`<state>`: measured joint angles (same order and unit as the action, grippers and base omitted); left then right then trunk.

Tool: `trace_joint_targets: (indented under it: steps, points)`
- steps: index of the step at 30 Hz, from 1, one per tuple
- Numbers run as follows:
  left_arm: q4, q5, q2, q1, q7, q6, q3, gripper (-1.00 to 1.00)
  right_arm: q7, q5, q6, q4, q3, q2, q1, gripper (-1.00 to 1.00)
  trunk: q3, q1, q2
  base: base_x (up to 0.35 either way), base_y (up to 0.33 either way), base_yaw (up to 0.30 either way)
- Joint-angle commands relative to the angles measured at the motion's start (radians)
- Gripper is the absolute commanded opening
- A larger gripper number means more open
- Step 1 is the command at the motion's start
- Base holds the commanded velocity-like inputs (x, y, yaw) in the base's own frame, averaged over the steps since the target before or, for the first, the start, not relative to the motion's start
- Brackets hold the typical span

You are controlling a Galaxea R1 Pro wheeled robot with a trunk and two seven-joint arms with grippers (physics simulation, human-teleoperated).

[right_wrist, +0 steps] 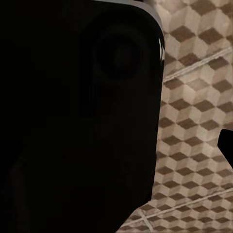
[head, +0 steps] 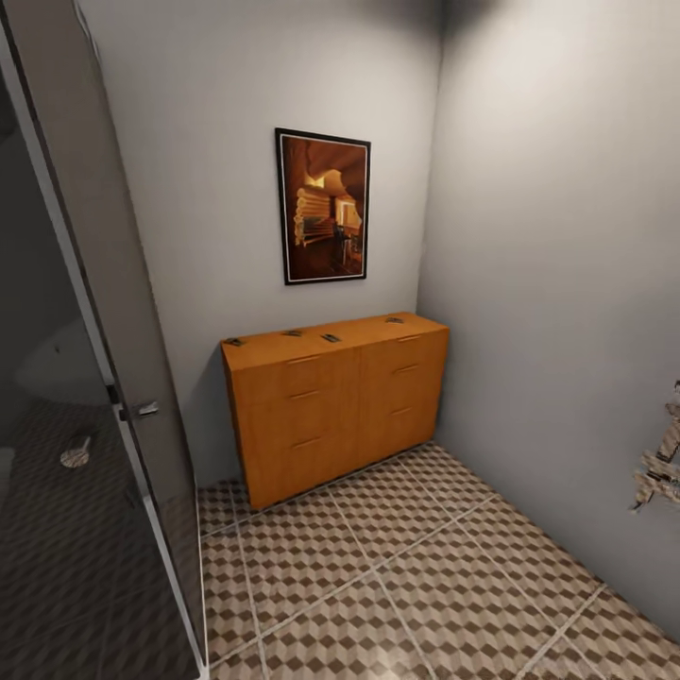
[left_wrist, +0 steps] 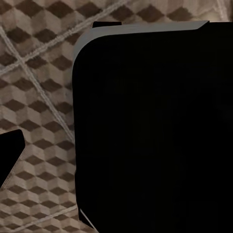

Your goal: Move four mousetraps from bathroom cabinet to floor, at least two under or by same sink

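Four mousetraps [head: 330, 337] are seen spread along the flat top of the cabinet [head: 331, 406], which is set against the far wall below a framed picture [head: 323, 206]. Patterned bathroom floor [head: 397, 586] is spread out in front of it. A glass partition [head: 113, 312] is seen at the left. Whether the fingers of either arm are apart or together cannot be told; dark housings block both wrist views.
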<state>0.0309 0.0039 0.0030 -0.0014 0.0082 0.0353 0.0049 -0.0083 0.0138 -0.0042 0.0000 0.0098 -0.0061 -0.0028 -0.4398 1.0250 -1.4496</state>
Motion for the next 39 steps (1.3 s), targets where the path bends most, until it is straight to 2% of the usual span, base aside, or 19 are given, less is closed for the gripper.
trace_joint_targets:
  steps: [1,15,26,39]
  points:
    - [0.0,0.0,0.0,0.0,0.001,0.003,0.0,1.0,-0.001,0.001,0.0,0.0,0.001,0.0,0.0,1.0,0.0,0.0,0.0,0.0,0.0,-0.21]
    - [0.0,0.002,0.0,0.0,0.001,0.003,0.001,1.0,-0.004,-0.001,0.0,0.0,0.001,0.001,0.0,1.0,0.001,0.0,0.0,0.05,-0.015,-0.066]
    - [0.0,0.026,0.0,0.0,0.001,0.002,0.0,1.0,-0.004,-0.001,0.0,0.0,0.001,0.002,0.0,1.0,0.002,0.0,0.0,0.242,-0.118,-0.002]
    - [0.0,0.037,0.0,0.0,0.001,0.002,0.0,1.0,-0.004,-0.004,0.001,0.0,0.0,0.001,0.0,1.0,0.002,0.0,0.0,0.28,-0.14,0.0]
